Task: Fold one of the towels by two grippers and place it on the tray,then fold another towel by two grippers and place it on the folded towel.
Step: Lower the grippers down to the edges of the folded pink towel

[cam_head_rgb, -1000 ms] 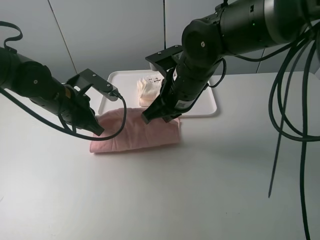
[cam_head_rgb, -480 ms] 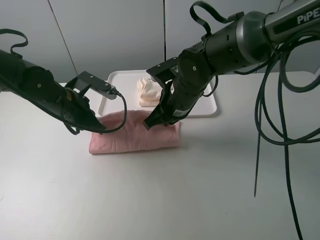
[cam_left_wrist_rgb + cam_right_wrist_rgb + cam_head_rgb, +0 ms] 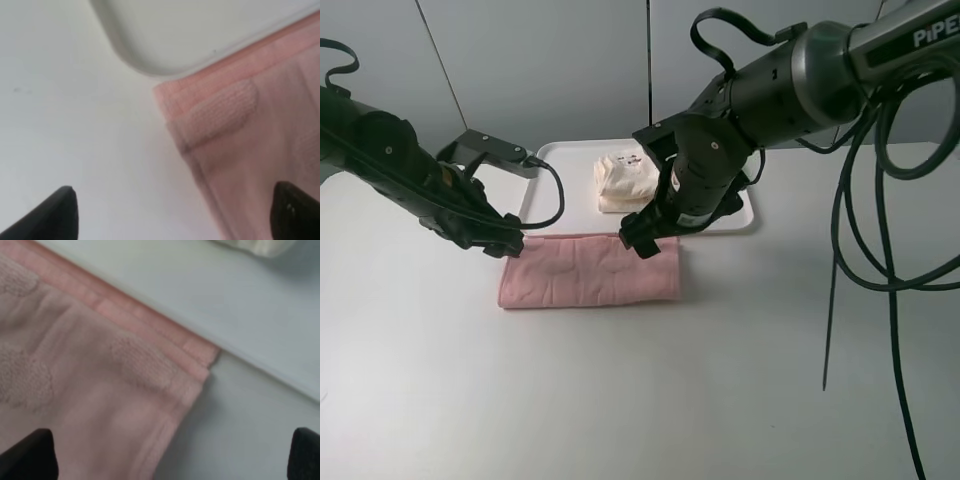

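Note:
A pink towel (image 3: 588,271) lies flat on the white table, folded in half, its far edge next to the white tray (image 3: 740,215). A folded cream towel (image 3: 620,180) lies on the tray. My left gripper (image 3: 506,246) is open and empty over the pink towel's far left corner (image 3: 210,115). My right gripper (image 3: 640,243) is open and empty over its far right corner (image 3: 195,370). In the left wrist view the gripper (image 3: 177,215) has its fingertips (image 3: 60,212) wide apart. The right wrist view shows the same for the right gripper (image 3: 167,455).
The tray's rim shows in the left wrist view (image 3: 165,65) and the right wrist view (image 3: 260,365), close to the pink towel's far edge. Black cables (image 3: 840,300) hang at the right. A grey wall stands behind the table.
Both grippers carried the raised towel edge toward the tray and let go. The pink towel, bunched before, now lies flat. Both grippers are now open at its far corners.

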